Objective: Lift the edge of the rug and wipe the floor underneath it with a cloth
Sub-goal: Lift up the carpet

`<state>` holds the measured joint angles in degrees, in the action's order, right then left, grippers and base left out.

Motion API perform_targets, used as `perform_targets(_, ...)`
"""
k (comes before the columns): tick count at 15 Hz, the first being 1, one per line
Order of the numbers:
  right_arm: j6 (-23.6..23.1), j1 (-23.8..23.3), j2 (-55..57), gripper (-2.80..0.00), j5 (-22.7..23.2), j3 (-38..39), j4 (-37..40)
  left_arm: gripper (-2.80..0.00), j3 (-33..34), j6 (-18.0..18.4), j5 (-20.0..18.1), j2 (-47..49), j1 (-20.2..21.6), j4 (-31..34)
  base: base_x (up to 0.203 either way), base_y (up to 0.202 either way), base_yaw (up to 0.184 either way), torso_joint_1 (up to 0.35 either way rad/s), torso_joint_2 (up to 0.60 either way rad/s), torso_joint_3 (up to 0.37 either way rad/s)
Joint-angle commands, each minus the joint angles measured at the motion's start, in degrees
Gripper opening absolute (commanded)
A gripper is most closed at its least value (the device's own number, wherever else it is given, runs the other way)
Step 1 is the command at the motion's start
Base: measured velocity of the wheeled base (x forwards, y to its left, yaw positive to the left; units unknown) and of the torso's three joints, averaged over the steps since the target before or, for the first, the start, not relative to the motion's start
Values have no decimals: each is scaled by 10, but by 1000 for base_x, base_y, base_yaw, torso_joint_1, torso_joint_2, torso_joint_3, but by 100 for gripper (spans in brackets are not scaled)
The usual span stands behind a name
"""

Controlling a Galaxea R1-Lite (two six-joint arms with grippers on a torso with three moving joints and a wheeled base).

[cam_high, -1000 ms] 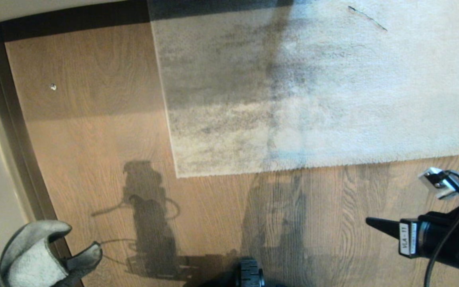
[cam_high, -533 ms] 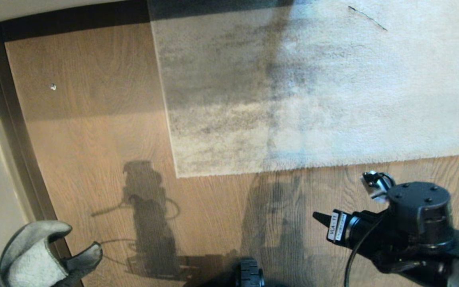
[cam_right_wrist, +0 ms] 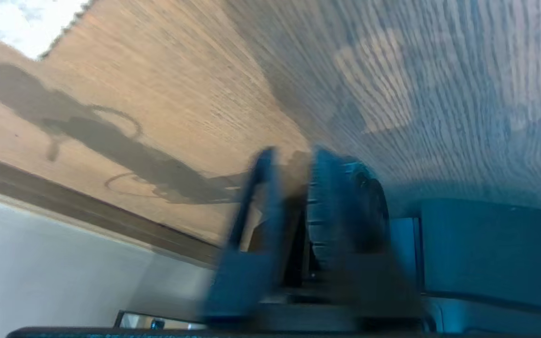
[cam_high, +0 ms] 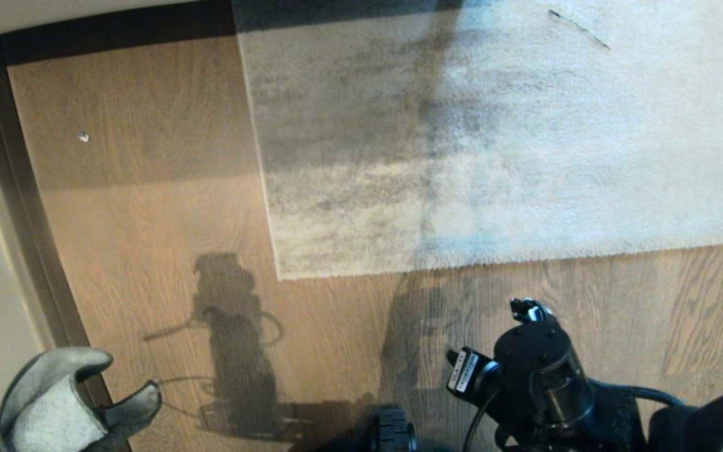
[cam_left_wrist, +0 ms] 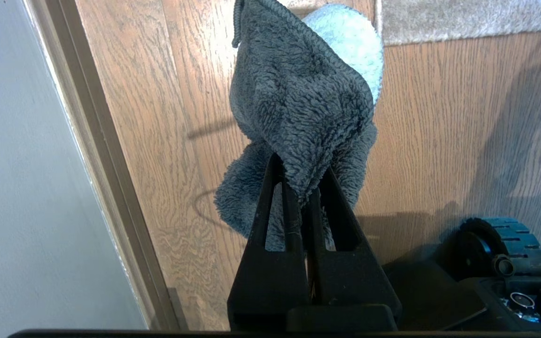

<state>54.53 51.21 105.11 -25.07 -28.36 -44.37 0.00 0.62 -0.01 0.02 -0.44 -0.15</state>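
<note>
Watching the right claw (cam_right_wrist: 289,197), empty and slightly parted, near the rug edge (cam_high: 462,267) that lies flat on the floor (cam_high: 148,251), I fear it slides over the thin border, while the left claw (cam_left_wrist: 298,188) pinches the cloth (cam_left_wrist: 298,108) well apart from this edge.

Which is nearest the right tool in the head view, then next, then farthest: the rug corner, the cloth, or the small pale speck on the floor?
From the right tool, low on the right:
1. Rug corner, up and to its left.
2. Cloth, bottom left corner, held in the left tool.
3. Small pale speck, far upper left on the floor.
</note>
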Motion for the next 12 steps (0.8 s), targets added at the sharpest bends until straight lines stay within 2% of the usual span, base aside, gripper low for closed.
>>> perform_targets(1,8,3,27,0,-16,-4,-5,-280,0,0,0,0,0,0,0,0,0,0,0,0)
perform_targets(3,11,3,56,0,-50,-13,-17,-280,0,0,0,0,0,0,0,0,0,0,0,0)
perform_targets(6,16,3,89,0,-65,-22,-96,-280,0,0,0,0,0,0,0,0,0,0,0,0)
perform_targets(12,5,3,157,0,-77,-26,-327,-280,0,0,0,0,0,0,0,0,0,0,0,0)
